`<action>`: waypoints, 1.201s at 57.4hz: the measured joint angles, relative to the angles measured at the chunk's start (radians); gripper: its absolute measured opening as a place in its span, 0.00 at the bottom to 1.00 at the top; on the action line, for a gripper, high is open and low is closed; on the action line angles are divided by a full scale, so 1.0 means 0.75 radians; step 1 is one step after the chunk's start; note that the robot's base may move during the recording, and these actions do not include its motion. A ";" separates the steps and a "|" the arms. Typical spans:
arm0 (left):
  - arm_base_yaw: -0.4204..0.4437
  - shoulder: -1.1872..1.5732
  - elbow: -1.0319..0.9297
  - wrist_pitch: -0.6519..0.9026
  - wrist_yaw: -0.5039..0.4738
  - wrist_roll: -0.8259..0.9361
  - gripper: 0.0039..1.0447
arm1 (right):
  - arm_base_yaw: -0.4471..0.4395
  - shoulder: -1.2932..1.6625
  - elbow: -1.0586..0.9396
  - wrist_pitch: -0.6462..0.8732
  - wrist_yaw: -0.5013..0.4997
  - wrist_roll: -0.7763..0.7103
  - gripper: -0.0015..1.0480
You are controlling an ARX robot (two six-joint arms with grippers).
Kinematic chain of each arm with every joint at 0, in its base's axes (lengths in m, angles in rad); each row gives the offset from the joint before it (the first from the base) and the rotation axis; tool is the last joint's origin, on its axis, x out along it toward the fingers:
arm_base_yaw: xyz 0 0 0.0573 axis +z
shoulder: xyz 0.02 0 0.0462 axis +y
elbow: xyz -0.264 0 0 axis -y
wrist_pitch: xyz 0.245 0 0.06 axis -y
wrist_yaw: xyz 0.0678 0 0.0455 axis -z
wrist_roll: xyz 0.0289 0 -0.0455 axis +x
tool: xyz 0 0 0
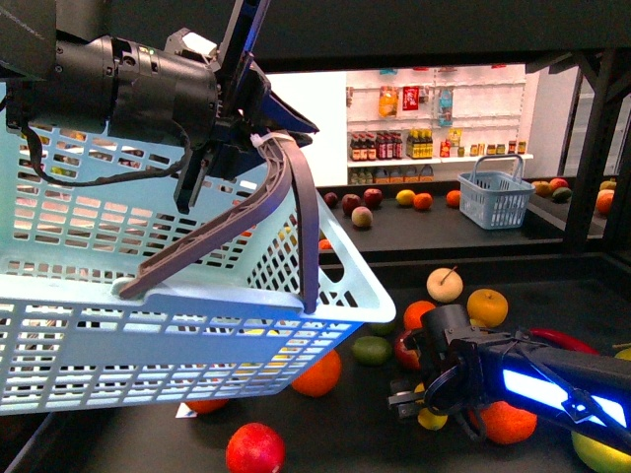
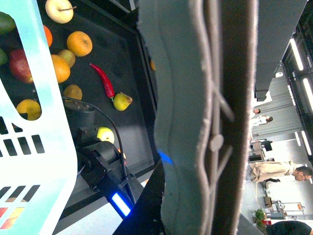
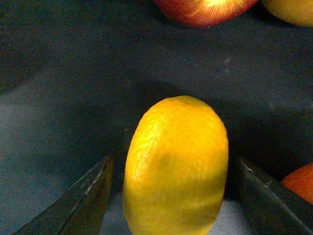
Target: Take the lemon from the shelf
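Right wrist view: right gripper point(image 1: 406, 402) is straddling lemon point(image 3: 175, 166), jaws wide, gaps both sides, more fruit lying ahead. Left gripper point(image 1: 212, 148) is clamping basket handle point(image 1: 286, 187) over shelf's left side.

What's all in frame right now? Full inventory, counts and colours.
lemon: one, yellow, on the dark shelf tray
oranges: at least three, orange, same tray, around the lemon
apples: at least two, red, same tray
pale round fruit: one, cream, behind the oranges
chilli: one, red, same tray
near basket: one, light blue, lifted, grey handle
far basket: one, blue, far tray beside more fruit
wall shelves: white, stocked with bottles, background
people: at least two, far background, left wrist view
left gripper: one, black, shut on the handle
right gripper: one, black, open, fingers either side of the lemon, not touching
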 joint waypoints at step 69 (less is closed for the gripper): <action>0.000 0.001 0.000 0.000 0.000 0.000 0.07 | -0.133 -0.949 -1.201 0.613 -0.185 0.083 0.40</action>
